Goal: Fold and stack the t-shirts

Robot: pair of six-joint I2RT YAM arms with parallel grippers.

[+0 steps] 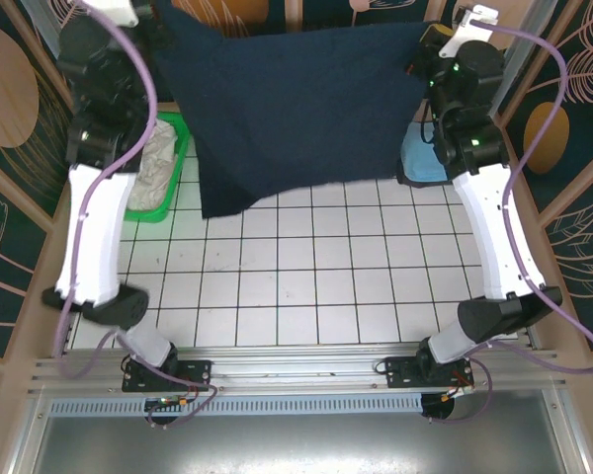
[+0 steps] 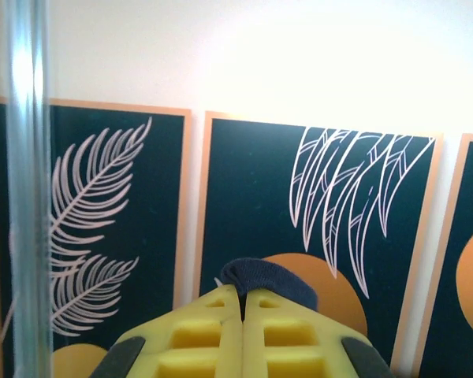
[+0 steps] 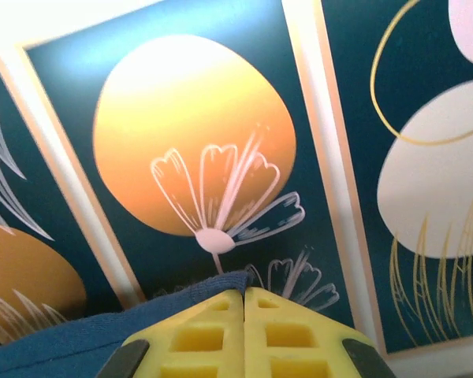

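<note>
A large dark navy t-shirt (image 1: 296,109) hangs stretched in the air between both arms at the far side of the table, its lower edge just over the tiles. My left gripper (image 2: 243,295) is shut on one corner, a fold of navy cloth (image 2: 268,277) poking out past the yellow fingertips. My right gripper (image 3: 244,293) is shut on the other corner, with the navy fabric (image 3: 102,331) trailing off to the left. A light blue t-shirt (image 1: 423,160) lies folded at the right, partly behind the right arm. White cloth (image 1: 156,166) fills the green basket.
The green plastic basket (image 1: 170,202) stands at the left edge beside the left arm. White tiled tabletop (image 1: 306,286) stretches toward the arm bases. Dark patterned wall panels (image 2: 307,205) enclose the back and sides.
</note>
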